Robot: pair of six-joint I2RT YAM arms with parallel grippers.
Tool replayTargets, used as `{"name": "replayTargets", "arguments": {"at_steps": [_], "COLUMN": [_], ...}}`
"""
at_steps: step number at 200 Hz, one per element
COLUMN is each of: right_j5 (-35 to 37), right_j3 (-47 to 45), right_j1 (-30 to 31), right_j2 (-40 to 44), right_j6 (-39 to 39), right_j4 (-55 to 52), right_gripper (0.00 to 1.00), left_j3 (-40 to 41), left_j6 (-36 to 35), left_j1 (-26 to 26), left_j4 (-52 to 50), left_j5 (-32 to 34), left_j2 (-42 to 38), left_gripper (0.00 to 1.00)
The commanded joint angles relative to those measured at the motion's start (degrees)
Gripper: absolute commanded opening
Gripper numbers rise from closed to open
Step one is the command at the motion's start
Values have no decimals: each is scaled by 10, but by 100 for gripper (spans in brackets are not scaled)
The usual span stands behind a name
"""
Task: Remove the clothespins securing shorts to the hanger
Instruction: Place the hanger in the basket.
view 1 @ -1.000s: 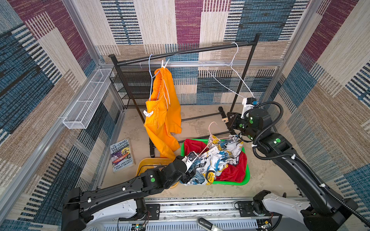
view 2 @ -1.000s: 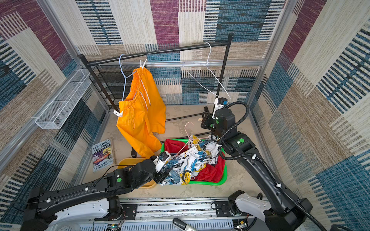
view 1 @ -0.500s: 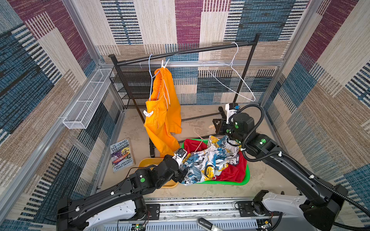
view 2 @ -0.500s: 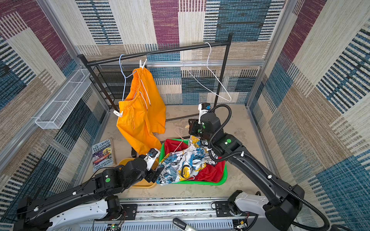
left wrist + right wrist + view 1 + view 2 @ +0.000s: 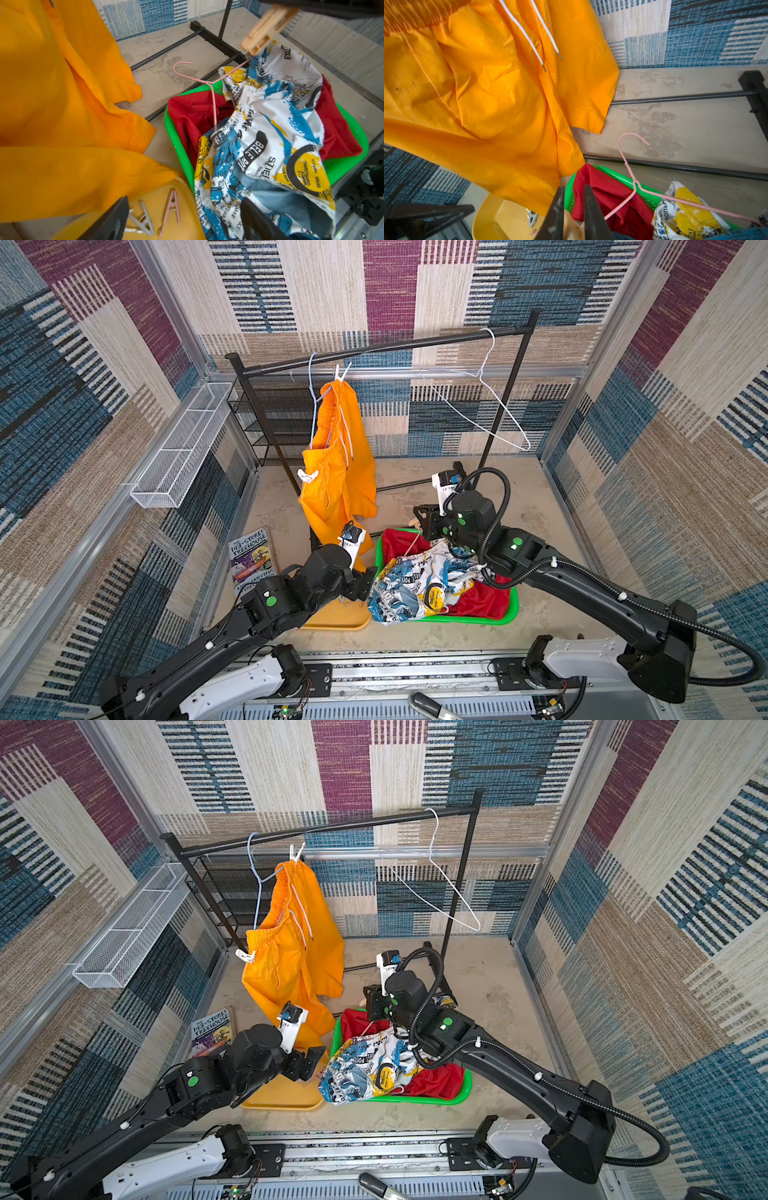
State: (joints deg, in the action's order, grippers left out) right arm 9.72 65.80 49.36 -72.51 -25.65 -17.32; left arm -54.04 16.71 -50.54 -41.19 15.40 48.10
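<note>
**Occlusions around green basket (image 5: 342, 168)**

Buried in it under printed shorts (image 5: 270, 135): most of red shorts (image 5: 193, 112), lower half of pink hanger (image 5: 214, 97). Blurred over its far edge, upper end out of sight: tan clothespin (image 5: 266, 29). Beside it in yellow tray (image 5: 158, 199), partly behind left gripper (image 5: 185, 200): grey clothespin (image 5: 143, 220). Under orange shorts (image 5: 62, 104): tray's far end.

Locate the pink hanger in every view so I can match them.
In both top views: pink hanger lies over the red shorts near the green basket's far rim.
Left wrist: hook juts past the rim, arm slips into the printed shorts.
Right wrist: hook arches up beyond the rim.
Shared landmark: green basket.
</note>
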Motion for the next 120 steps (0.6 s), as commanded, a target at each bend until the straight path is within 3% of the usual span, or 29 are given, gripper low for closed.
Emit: {"name": "replayTargets", "arguments": {"at_steps": [1,67,120], "right_j5": [22,46,26], "right_j3": [-2,-10,14], "right_j1": [25,116,167], "right_j2": [-13,-85,-169], "right_j6": [11,25,28], "right_j4": [40,88,120], "right_gripper": [9,9,10], "left_j3": [-13,-21,-14], "left_j6": [9,24,22], "left_j1": [36,172,274], "left_j4": [-48,-66,-72], "left_j5": [-40,-108,-163], "left_j2": [8,56,63], "left_gripper": [88,87,85]}}
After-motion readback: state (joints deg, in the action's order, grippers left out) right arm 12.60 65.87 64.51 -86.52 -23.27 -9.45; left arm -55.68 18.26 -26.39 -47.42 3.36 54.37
